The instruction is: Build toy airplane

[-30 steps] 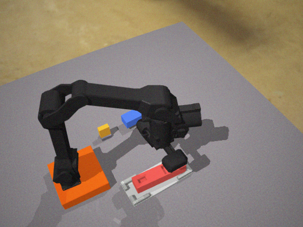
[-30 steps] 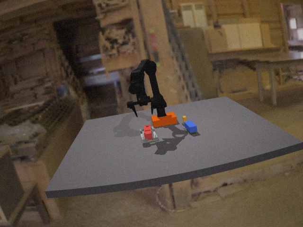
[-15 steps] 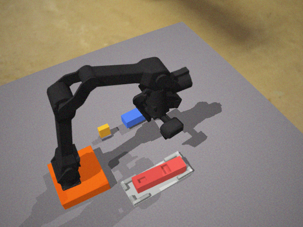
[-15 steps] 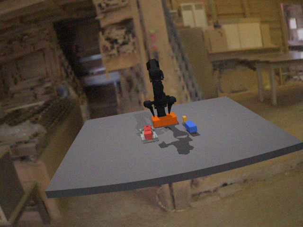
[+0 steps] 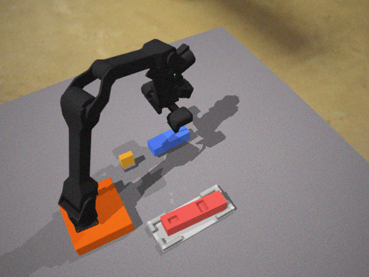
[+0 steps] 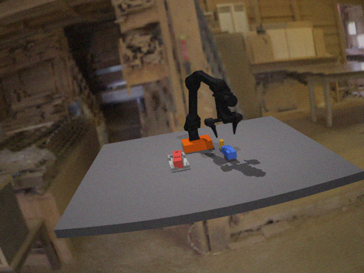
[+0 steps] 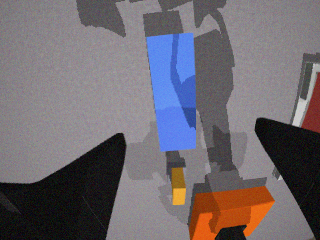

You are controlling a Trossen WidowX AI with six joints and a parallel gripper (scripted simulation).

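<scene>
Gripper [image 5: 169, 121] [image 6: 226, 135] [image 7: 191, 132]: jaws spread, nothing between them, above the wing.
Blue wing [image 5: 168, 141] [image 6: 228, 152] [image 7: 172, 92]: centre of the top frame; we centre both fingers across its narrow width before descending.
Red fuselage [image 5: 190, 213] [image 6: 177, 159] [image 7: 314, 107]: in the cradle [image 5: 173, 243] [image 6: 180, 169] [image 7: 298, 116], lower right; we keep the sockets facing up.

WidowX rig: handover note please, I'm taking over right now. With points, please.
Hand [image 5: 168, 122] [image 6: 226, 135] [image 7: 191, 132]: open, nothing held, above the blue wing block [image 5: 169, 142] [image 6: 228, 152] [image 7: 175, 92].
Parts: red fuselage [image 5: 194, 212] [image 6: 177, 159] in the pale cradle [image 5: 173, 243] [image 6: 180, 169]; wing block and yellow fin [image 5: 127, 159] [image 6: 221, 143] [image 7: 178, 192] on the table.
Done: fuselage looks seated; both sockets empty.
Left: fit wing and fin, release, move clear.
</scene>
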